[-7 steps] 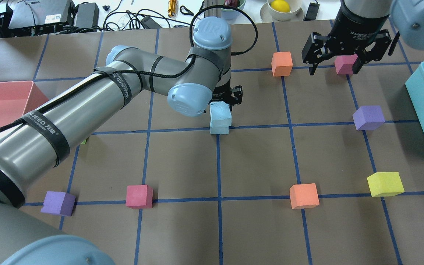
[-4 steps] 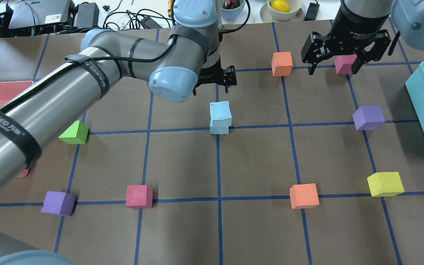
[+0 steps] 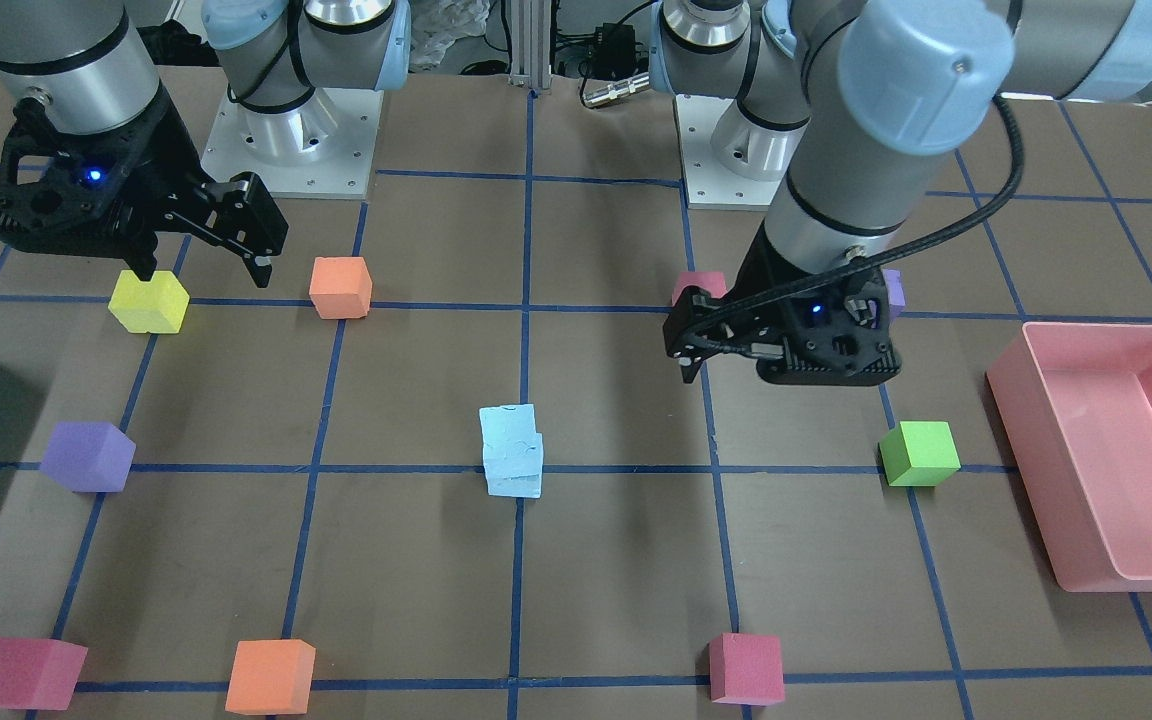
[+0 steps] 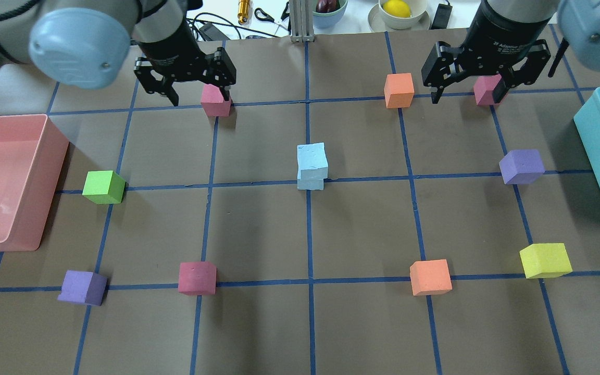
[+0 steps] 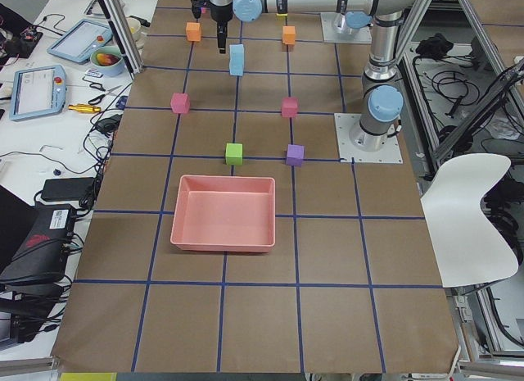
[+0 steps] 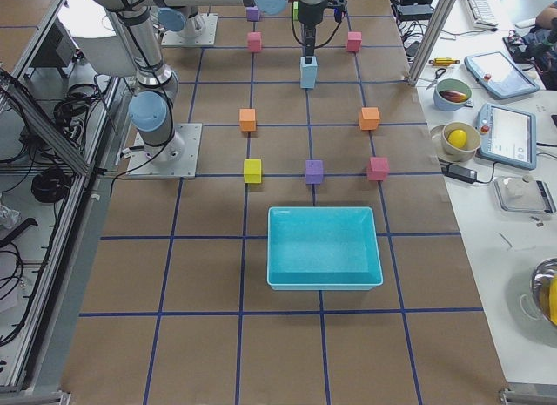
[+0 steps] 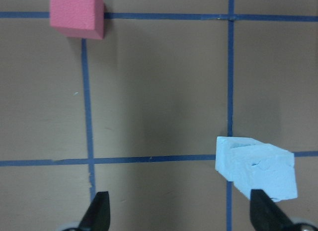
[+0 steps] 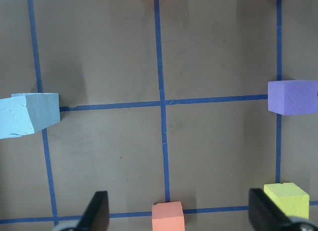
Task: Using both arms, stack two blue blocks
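Overhead exterior view shows it best:
- bench (image 4: 362, 323): brown, gridded with blue tape, coloured cubes scattered round.
- left fingers (image 4: 223, 78): spread wide, gripping nothing, raised near the far edge, well apart from the stack.
- right fingers (image 4: 433, 73): likewise spread and empty, well off on the other side.
- blue blocks (image 4: 312, 161): one atop the other at the middle tape crossing, upper cube slightly twisted, standing free between both.

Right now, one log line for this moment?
blue blocks: stacked, upper slightly offset | left hand: open, empty | right hand: open, empty
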`<state>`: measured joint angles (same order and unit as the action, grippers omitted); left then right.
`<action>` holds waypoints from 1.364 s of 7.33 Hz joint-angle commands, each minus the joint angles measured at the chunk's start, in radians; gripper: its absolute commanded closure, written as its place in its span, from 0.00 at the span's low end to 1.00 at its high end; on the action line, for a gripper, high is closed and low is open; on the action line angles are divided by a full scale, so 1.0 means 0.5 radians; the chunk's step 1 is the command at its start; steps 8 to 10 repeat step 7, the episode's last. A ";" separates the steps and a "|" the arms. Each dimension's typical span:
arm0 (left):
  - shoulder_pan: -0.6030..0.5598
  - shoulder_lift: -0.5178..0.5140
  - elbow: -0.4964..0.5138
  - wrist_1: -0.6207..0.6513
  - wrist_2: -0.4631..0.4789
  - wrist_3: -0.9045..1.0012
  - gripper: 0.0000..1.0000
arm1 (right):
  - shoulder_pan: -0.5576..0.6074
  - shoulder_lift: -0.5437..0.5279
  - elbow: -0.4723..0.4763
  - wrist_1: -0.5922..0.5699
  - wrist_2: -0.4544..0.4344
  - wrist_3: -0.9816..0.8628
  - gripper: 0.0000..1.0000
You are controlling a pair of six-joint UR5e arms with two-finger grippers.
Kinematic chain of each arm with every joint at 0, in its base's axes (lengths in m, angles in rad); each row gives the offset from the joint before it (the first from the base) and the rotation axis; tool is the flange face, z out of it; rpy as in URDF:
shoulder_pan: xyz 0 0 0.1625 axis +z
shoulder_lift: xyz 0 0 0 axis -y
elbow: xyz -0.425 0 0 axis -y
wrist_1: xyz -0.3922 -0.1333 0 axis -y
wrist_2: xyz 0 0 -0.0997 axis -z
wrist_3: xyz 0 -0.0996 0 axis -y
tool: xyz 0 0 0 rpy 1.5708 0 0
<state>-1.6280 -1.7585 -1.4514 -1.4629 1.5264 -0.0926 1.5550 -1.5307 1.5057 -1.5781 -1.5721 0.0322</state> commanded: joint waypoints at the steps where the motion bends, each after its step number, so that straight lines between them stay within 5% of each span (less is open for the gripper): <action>1: 0.138 0.169 -0.006 -0.206 0.024 0.126 0.00 | 0.001 -0.019 0.004 0.051 0.003 0.000 0.00; 10: 0.167 0.323 -0.107 -0.154 0.043 0.121 0.00 | 0.001 -0.022 -0.011 0.101 -0.003 0.000 0.00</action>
